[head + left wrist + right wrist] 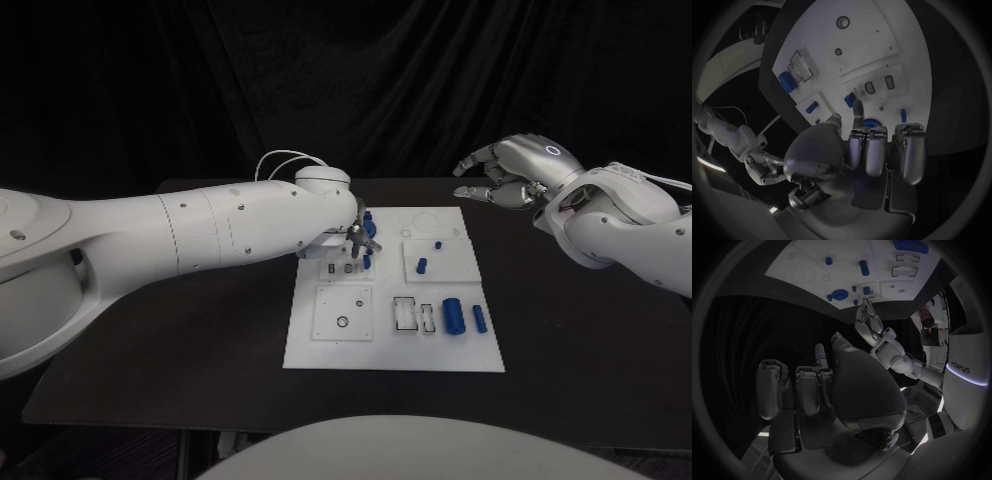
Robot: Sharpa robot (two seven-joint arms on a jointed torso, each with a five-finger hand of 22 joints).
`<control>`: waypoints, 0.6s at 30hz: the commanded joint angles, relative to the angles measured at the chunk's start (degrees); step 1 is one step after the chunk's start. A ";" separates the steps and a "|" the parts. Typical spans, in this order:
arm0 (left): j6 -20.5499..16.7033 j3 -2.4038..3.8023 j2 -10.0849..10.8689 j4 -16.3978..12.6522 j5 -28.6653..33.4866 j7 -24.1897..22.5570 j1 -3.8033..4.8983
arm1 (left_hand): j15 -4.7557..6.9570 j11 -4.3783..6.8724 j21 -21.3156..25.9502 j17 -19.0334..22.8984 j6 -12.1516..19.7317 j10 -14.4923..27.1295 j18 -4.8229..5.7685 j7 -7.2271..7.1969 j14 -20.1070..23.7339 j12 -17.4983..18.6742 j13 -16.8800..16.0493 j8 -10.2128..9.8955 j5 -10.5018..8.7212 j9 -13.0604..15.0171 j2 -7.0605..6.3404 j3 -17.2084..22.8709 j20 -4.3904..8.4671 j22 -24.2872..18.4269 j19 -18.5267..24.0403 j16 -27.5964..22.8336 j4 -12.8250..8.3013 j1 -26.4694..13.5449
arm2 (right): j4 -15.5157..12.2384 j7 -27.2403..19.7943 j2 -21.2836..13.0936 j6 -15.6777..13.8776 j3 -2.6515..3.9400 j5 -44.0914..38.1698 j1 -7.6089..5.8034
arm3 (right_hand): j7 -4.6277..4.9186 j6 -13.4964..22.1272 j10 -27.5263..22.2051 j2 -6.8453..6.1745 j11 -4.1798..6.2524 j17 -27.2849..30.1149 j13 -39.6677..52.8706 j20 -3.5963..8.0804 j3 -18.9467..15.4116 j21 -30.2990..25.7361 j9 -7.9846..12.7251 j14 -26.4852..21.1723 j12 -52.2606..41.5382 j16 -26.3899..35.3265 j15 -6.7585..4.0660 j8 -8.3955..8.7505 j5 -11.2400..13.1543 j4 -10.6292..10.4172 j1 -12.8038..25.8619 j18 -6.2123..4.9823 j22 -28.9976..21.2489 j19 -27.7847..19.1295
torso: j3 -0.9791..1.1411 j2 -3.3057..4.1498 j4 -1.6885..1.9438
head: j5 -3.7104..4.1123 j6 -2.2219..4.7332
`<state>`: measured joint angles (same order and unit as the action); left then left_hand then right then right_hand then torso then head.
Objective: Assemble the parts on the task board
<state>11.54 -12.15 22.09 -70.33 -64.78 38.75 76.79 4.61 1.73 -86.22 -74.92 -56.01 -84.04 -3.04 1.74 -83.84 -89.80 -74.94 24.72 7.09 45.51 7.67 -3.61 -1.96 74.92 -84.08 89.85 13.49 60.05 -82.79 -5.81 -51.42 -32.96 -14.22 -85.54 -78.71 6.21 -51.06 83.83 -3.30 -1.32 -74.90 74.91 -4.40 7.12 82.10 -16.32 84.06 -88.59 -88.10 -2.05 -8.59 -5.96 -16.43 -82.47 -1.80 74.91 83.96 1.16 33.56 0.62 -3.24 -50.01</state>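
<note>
Over the white rectangular task board point(335, 352) at frame centre, the silver left hand point(356, 243) hangs fingers curled, grasping nothing I can tell, while the silver right hand point(508, 172) hovers clenched and empty upper right, beside the arm's readable "sharpa" lettering point(962, 365).

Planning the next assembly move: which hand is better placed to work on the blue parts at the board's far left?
Left. The left hand hangs directly over the task board beside the blue parts. The right hand is raised off past the board's far right corner, fingers curled, holding nothing.
</note>
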 commanded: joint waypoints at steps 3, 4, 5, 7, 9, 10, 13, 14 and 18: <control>-0.25 0.08 -0.40 0.37 -0.10 -0.41 -0.49 | 0.30 0.34 0.46 -15.08 -0.04 -5.96 0.75 0.27 -6.16 -0.20 -15.06 -0.87 1.00 0.25 0.28 0.20 0.41 6.11 0.16 0.15 -0.89 0.06 | 0.14 0.66 0.08 -0.66 0.05 -0.06 0.22 | 0.16 0.02 4.19 0.62 0.13 -13.56 13.59 0.22 -0.31 0.29 0.05 5.13 0.07 -0.36 -0.17 0.30 -0.28 -0.04 0.17 -0.18 12.49 1.35 | 0.12 -0.13 0.01 | 0.25 0.01; -0.28 0.08 -0.44 0.45 -0.10 -0.43 -0.56 | 0.30 0.34 0.53 -15.08 -0.07 -5.96 0.72 0.28 -6.16 -0.20 -15.06 -1.05 1.25 0.31 0.34 0.35 0.40 6.01 0.22 0.15 -1.06 0.17 | 0.16 0.67 0.09 -0.66 0.05 -0.06 0.24 | 0.18 -0.02 4.18 0.63 0.12 -13.60 13.58 0.22 -0.32 0.29 0.07 5.15 0.08 -0.39 -0.16 0.30 -0.36 -0.02 0.17 -0.18 12.49 1.36 | 0.07 -0.13 0.01 | 0.26 0.01; -0.34 0.08 -0.50 0.55 -0.10 -0.44 -0.65 | 0.29 0.33 0.53 -15.08 -0.09 -5.96 0.73 0.29 -6.16 -0.20 -15.06 -1.18 1.43 0.35 0.39 0.45 0.40 6.04 0.20 0.15 -1.17 0.22 | 0.17 0.66 0.11 -0.64 0.05 -0.06 0.26 | 0.18 -0.02 4.18 0.63 0.12 -13.60 13.58 0.22 -0.32 0.29 0.07 5.15 0.08 -0.39 -0.16 0.30 -0.36 -0.02 0.17 -0.18 12.49 1.36 | 0.02 -0.13 0.02 | 0.28 0.01; -0.47 0.08 -0.59 0.79 -0.10 -0.54 -0.83 | 0.28 0.31 0.63 -15.08 -0.09 -5.96 0.69 0.32 -6.16 -0.20 -15.06 -1.46 1.72 0.41 0.52 0.63 0.39 5.89 0.29 0.15 -1.33 0.25 | 0.20 0.66 0.14 -0.61 0.05 -0.06 0.30 | 0.20 -0.05 4.14 0.64 0.10 -13.56 13.56 0.22 -0.32 0.29 0.09 5.13 0.11 -0.36 -0.15 0.30 -0.44 0.01 0.15 -0.18 12.49 1.36 | 0.04 -0.14 -0.06 | 0.28 0.01; -0.55 0.08 -0.63 0.89 -0.10 -0.60 -0.90 | 0.27 0.30 0.65 -15.08 -0.08 -5.96 0.69 0.33 -6.16 -0.20 -15.06 -1.67 1.98 0.47 0.57 0.79 0.38 5.89 0.29 0.15 -1.51 0.35 | 0.21 0.66 0.15 -0.60 0.05 -0.06 0.31 | 0.20 -0.05 4.14 0.64 0.10 -13.56 13.56 0.22 -0.32 0.29 0.09 5.13 0.11 -0.36 -0.15 0.30 -0.44 0.01 0.15 -0.18 12.49 1.36 | 0.00 -0.15 -0.05 | 0.28 0.01; -0.66 0.08 -0.69 1.03 -0.10 -0.71 -0.97 | 0.26 0.29 0.72 -15.08 -0.08 -5.96 0.66 0.34 -6.16 -0.20 -15.06 -1.81 2.13 0.50 0.60 0.89 0.37 5.78 0.36 0.15 -1.62 0.40 | 0.22 0.68 0.17 -0.58 0.05 -0.06 0.33 | 0.21 -0.07 4.16 0.65 0.09 -13.56 13.57 0.21 -0.32 0.27 0.12 5.13 0.10 -0.36 -0.14 0.30 -0.54 0.04 0.12 -0.18 12.48 1.35 | -0.04 -0.15 -0.03 | 0.30 0.01; -1.11 0.08 -0.82 1.29 -0.10 -0.85 -1.21 | 0.24 0.27 0.79 -15.08 -0.11 -5.96 0.64 0.37 -6.16 -0.20 -15.06 -2.16 2.54 0.58 0.70 1.13 0.35 5.71 0.41 0.15 -1.86 0.47 | 0.28 0.75 0.23 -0.55 0.05 -0.06 0.37 | 0.22 -0.09 4.15 0.67 0.08 -13.55 13.56 0.20 -0.31 0.26 0.15 5.12 0.11 -0.34 -0.13 0.32 -0.69 0.08 0.06 -0.19 12.48 1.35 | -0.06 -0.16 -0.09 | 0.19 0.01; -1.30 0.08 -0.86 1.36 -0.10 -0.87 -1.29 | 0.23 0.26 0.80 -15.08 -0.12 -5.96 0.64 0.37 -6.16 -0.20 -15.06 -2.26 2.64 0.60 0.70 1.20 0.35 5.71 0.41 0.15 -1.94 0.50 | 0.29 0.76 0.26 -0.55 0.05 -0.06 0.38 | 0.22 -0.09 4.15 0.67 0.08 -13.55 13.56 0.20 -0.31 0.26 0.15 5.12 0.11 -0.34 -0.13 0.32 -0.69 0.08 0.06 -0.19 12.48 1.35 | -0.07 -0.15 -0.10 | 0.19 0.01; -1.83 0.08 -1.14 1.83 -0.10 -0.91 -1.65 | 0.21 0.24 0.94 -15.08 -0.22 -5.96 0.60 0.39 -6.16 -0.20 -15.06 -2.77 3.26 0.74 0.74 1.64 0.32 5.55 0.52 0.15 -2.46 0.79 | 0.36 0.82 0.31 -0.49 0.05 -0.06 0.45 | 0.23 -0.11 4.09 0.69 0.07 -13.53 13.51 0.20 -0.30 0.23 0.18 5.11 0.15 -0.32 -0.12 0.33 -0.81 0.12 0.01 -0.20 12.46 1.33 | -0.08 -0.16 -0.05 | 0.28 0.01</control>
<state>10.82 -12.13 21.13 -68.58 -64.82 38.61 75.26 4.61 1.72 -85.62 -74.91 -56.12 -84.04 -3.05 1.85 -83.84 -89.80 -74.95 22.17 10.15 46.18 8.21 -2.10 -1.75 74.91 -83.86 89.85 11.36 60.59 -82.48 -5.79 -51.12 -32.95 -14.21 -85.53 -78.41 6.21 -51.06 83.83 -3.30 -1.32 -74.90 74.90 -4.40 7.12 82.10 -16.17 84.06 -88.59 -88.10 -2.05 -8.59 -6.44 -16.43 -82.47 -1.80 74.91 83.96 1.12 33.40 0.54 -3.02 -50.01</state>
